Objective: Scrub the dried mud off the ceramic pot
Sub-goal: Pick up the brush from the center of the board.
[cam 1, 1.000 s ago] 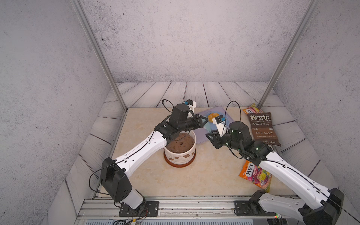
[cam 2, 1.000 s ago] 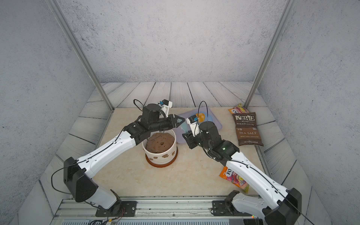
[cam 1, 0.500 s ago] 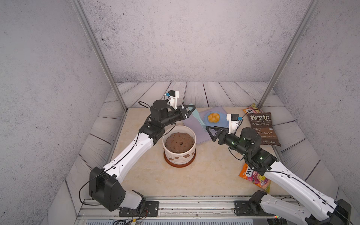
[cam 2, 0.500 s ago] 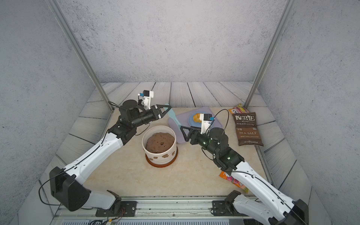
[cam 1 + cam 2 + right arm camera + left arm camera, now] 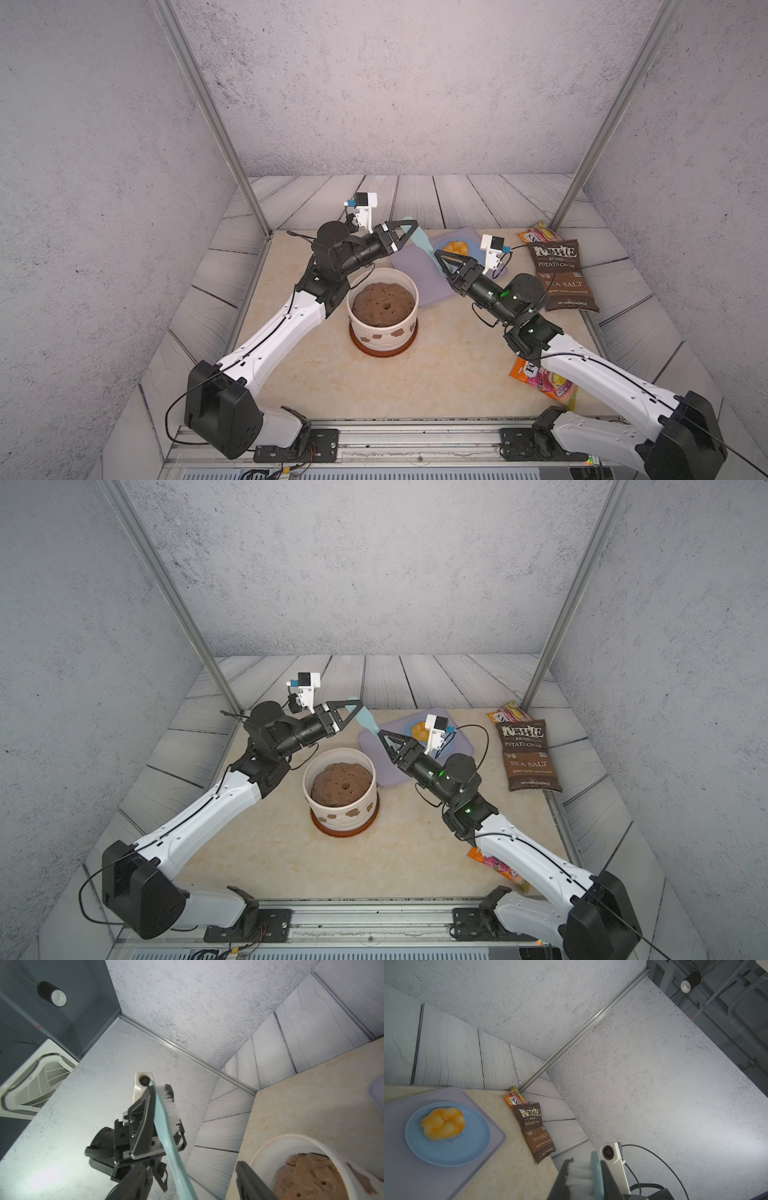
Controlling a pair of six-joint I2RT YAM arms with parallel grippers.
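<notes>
Now left gripper (image 5: 412, 229) drawn back off pot (image 5: 409, 287), raised just beyond its rim, clamped on brush (image 5: 422, 246) head; handle slants down between parted jaws of right gripper (image 5: 439, 257), not yet pinched. Mud patches (image 5: 398, 332) on pot wall, below both grippers, unscrubbed; handover likely next.

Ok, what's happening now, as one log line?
left gripper: shut on teal white-bristled brush | right gripper: open around brush handle | cream ribbed ceramic pot: brown dried mud patches on side

Bright even light, soft faint shadows, wide-angle bending at edges, close foreground blurred in wrist views
</notes>
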